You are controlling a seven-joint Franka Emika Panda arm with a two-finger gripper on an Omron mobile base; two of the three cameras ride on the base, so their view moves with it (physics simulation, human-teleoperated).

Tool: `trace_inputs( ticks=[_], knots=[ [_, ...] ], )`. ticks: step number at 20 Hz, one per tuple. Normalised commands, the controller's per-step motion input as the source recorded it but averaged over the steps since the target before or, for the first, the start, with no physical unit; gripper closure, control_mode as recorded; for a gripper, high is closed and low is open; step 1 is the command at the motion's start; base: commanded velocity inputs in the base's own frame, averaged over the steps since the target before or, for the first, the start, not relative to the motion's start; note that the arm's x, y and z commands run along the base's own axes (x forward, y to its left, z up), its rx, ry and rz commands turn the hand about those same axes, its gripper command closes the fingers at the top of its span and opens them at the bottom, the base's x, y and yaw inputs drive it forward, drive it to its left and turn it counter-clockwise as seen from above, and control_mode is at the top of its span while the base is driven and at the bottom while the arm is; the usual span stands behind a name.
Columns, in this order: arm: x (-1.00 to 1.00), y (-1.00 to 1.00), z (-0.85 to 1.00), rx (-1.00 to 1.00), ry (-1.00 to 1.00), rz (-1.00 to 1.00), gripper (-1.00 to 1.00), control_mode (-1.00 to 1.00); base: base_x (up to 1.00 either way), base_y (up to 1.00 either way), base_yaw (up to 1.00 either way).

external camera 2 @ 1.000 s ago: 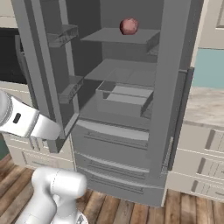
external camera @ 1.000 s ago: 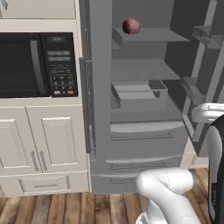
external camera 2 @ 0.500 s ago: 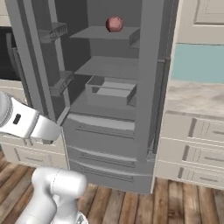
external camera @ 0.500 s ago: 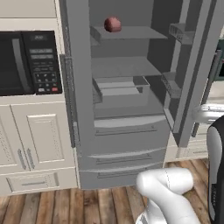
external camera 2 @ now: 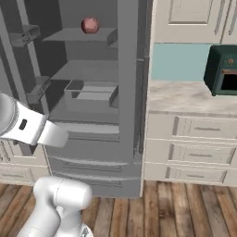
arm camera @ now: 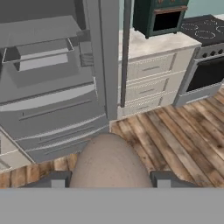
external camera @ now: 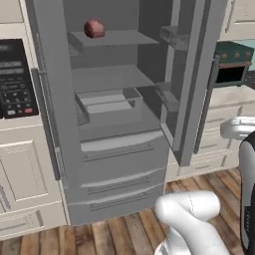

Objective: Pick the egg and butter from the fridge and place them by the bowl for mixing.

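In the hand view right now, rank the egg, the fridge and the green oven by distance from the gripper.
1. Egg: between the fingers of the gripper.
2. Fridge: ahead, upper left, door open.
3. Green oven: on the counter, top right, beyond the fridge.

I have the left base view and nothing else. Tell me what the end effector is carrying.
Observer: The hand view shows the egg held between the finger tips of the end effector.
Operator: Say what stands past the green oven.
Observer: In the hand view, a stove with black burners stands right beside the counter.
Operator: Describe the wall behind that counter.
Observer: In the right base view it is a plain teal panel under the upper cabinets.
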Motion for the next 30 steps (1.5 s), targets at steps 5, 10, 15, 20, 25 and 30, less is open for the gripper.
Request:
trace_inputs(
  ticks=[5,10,15,20,25,30],
  knots=[
    [0.0,0.0,0.0,0.0,0.0,0.0,1.0,1.0,0.1,-0.07,-0.5],
    [0.0,0.0,0.0,0.0,0.0,0.0,1.0,1.0,0.23,0.0,-0.52],
    [0.0,0.0,0.0,0.0,0.0,0.0,1.0,1.0,0.51,0.0,-0.51],
    [0.0,0.0,0.0,0.0,0.0,0.0,1.0,1.0,0.79,0.0,-0.42],
    [0.0,0.0,0.0,0.0,0.0,0.0,1.0,1.0,0.92,-0.07,-0.32],
    [0.0,0.0,0.0,0.0,0.0,0.0,1.0,1.0,0.63,-0.71,-0.13]
  ],
)
